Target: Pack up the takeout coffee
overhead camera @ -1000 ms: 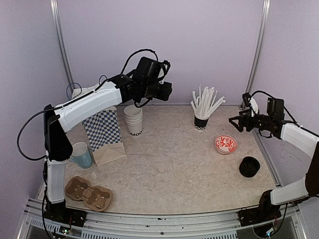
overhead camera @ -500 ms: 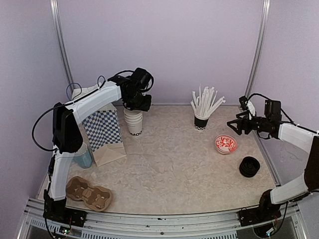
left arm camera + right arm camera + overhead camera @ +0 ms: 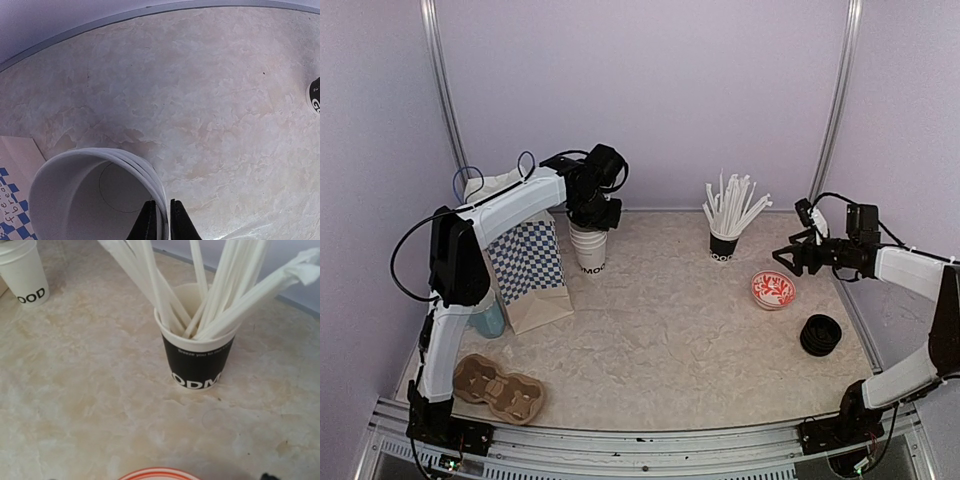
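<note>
Clamps left pincer [image 3: 162,220] on the top rim of the white cup stack [image 3: 587,248], far left on the desk [image 3: 670,320] by the checked bag [image 3: 527,262], likely to peel one off; holds right pincer [image 3: 786,254] apart, idle.

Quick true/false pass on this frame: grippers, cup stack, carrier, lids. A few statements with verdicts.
1. The left gripper has one finger inside and one outside the rim of the cup stack. True.
2. The right gripper is holding a straw. False: it is open and holds nothing, hovering beside the straw cup.
3. The cardboard carrier already holds a cup. False: its wells are empty.
4. The black lids lie stacked on their own, not on any cup. True.
</note>
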Tool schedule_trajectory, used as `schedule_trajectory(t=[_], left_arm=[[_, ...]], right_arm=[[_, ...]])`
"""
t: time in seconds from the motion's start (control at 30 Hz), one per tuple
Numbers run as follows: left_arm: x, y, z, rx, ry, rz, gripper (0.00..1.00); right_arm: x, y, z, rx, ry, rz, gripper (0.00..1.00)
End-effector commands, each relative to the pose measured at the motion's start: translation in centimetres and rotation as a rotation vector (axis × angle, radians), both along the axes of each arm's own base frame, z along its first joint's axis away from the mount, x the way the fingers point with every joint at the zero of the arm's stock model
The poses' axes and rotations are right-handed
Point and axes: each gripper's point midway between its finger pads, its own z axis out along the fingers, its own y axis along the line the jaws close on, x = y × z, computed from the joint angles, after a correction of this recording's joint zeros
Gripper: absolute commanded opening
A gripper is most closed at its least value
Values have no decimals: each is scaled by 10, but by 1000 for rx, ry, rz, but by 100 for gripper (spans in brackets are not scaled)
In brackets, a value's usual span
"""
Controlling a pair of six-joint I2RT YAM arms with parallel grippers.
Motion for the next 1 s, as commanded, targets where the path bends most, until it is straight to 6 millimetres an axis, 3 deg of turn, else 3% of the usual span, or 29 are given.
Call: schedule_trajectory(t=[0.0,0.37,0.43,0.53,0.57,0.63,0.7,0.8,0.83,0.87,0.9,0.93,0.97], left_arm=[[5,3,9,4,-25,5,10],[-5,-11,42,19,-94,-73,0],[-2,-11,53,83,-158,-77,0],[5,-4,73,318,-325,-50,0],[1,-16,74,343,-335,-105,0],[-11,-58,60,148,-249,-280,0],[-20,-75,63,2,-224,-316,0],[-17,-65,79,150,-303,-271,0],[-21,-73,73,113,-257,-318,0],[-13,-65,61,138,-245,-278,0],[-4,-45,68,243,-314,-167,0],[-4,-40,73,339,-359,-148,0],[-10,-57,65,278,-317,-234,0]], right_arm=[[0,6,-2,2,3,29,85],[2,8,-8,2,24,35,85],[2,8,-9,2,26,36,85],[3,9,-9,3,26,38,85],[3,9,-9,3,28,39,85],[2,9,-10,4,32,40,84],[3,9,-9,4,31,40,84],[2,9,-7,1,25,36,84],[2,9,-6,0,22,35,84],[2,9,-6,0,22,35,84],[2,9,-6,1,20,36,84],[2,9,-6,2,21,39,84],[2,10,-5,3,22,40,84]])
